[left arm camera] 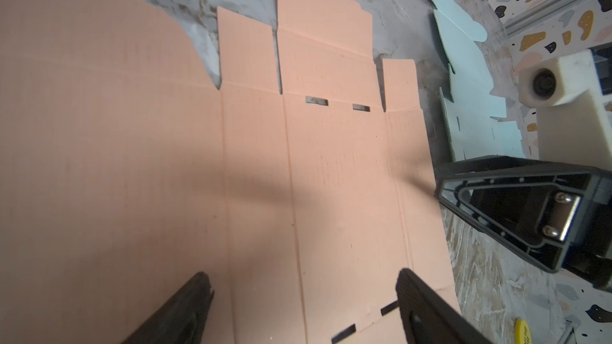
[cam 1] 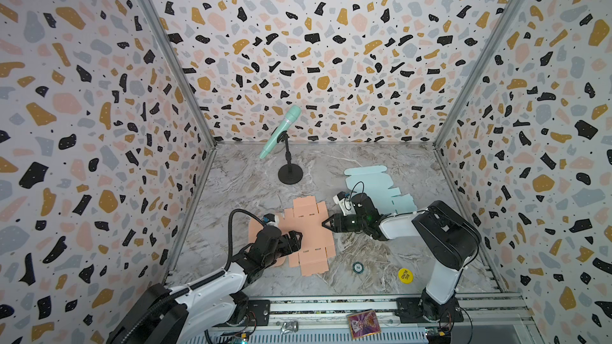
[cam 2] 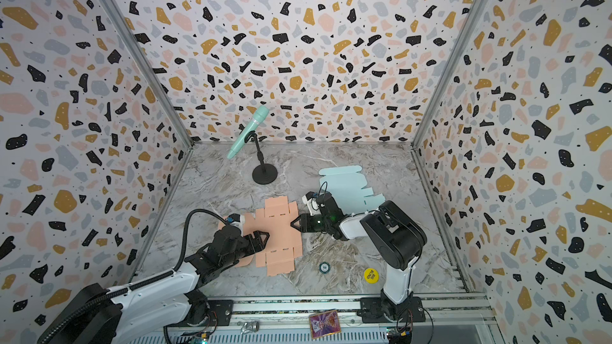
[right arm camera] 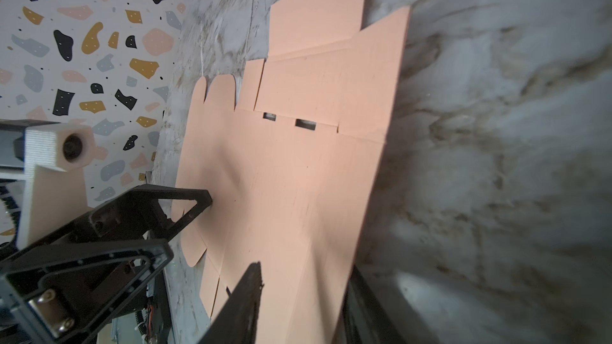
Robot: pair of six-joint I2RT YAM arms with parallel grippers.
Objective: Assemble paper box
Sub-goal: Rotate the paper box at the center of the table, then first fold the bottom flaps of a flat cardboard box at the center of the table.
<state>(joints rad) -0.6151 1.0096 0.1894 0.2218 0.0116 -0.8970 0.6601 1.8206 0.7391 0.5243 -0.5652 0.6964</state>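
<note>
You are working with the pink box blank [cam 1: 309, 236], which is lying flat and unfolded on the marble table [cam 1: 381, 167], about in the middle between the two arms. No panel is standing up yet, so I judge the assembling is only at its beginning.

Your left gripper [left arm camera: 303, 296] is hovering over the blank from the left side with its fingers wide apart, and nothing is between them. I think it is placed there to press the sheet down or to take a flap while the other arm is folding.

Your right gripper [cam 1: 326, 223] is arriving at the right edge of the blank. In the right wrist view the edge of the sheet is passing between its fingers [right arm camera: 245, 296], which are standing rather near to each other. It is looking like a pinch on that edge panel, but I cannot tell if the fingers are already pressing the card.

A second, light blue blank [cam 1: 377, 186] is lying further back, behind the right arm, well apart from the pink one.
</note>
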